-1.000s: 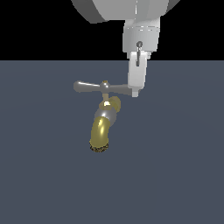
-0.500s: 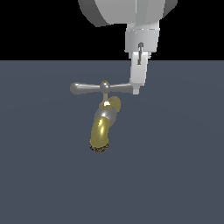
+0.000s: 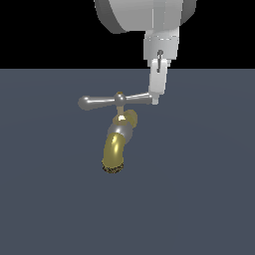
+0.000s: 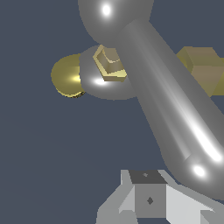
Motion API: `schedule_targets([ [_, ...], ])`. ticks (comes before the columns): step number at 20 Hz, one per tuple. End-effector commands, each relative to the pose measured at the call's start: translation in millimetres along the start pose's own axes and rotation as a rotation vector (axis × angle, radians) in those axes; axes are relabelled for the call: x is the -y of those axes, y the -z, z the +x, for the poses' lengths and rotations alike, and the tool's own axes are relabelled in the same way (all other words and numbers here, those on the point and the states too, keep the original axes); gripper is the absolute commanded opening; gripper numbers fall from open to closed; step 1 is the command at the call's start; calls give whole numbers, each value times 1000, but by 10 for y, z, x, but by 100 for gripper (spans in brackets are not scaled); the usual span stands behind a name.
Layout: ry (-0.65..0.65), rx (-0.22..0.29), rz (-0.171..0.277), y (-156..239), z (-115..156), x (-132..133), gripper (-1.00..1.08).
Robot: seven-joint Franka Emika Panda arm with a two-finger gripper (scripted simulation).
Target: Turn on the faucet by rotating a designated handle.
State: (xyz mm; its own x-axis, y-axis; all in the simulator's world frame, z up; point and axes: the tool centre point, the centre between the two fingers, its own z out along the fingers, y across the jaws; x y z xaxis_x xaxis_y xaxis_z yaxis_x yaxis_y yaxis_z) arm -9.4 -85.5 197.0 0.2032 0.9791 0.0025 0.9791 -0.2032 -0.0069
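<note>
Item: my gripper (image 3: 155, 98), white, blocky, hanging from above with its fingertip against the handle's end on the exterior view's right; whether the jaws are apart, I cannot tell. Handle (image 3: 112, 101): glossy grey crossbar, bulb-ended, grey hub with a small brass cap. Faucet (image 3: 118, 142): curved gold spout, silver collar, grainy dark tip. Floor (image 3: 199, 199): flat slate-grey, open all around.

I work in a bare simulated scene: flat slate floor (image 3: 199, 199), black void behind, one lone faucet (image 3: 117, 144).
</note>
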Motion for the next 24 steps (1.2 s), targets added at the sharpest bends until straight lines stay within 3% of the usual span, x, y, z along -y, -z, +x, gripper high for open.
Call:
schedule_targets([
  [1, -5, 3, -7, 2, -40, -109, -100],
  [4, -7, 1, -3, 2, -50, -92, -100],
  [24, -6, 2, -5, 0, 377, -649, -100],
])
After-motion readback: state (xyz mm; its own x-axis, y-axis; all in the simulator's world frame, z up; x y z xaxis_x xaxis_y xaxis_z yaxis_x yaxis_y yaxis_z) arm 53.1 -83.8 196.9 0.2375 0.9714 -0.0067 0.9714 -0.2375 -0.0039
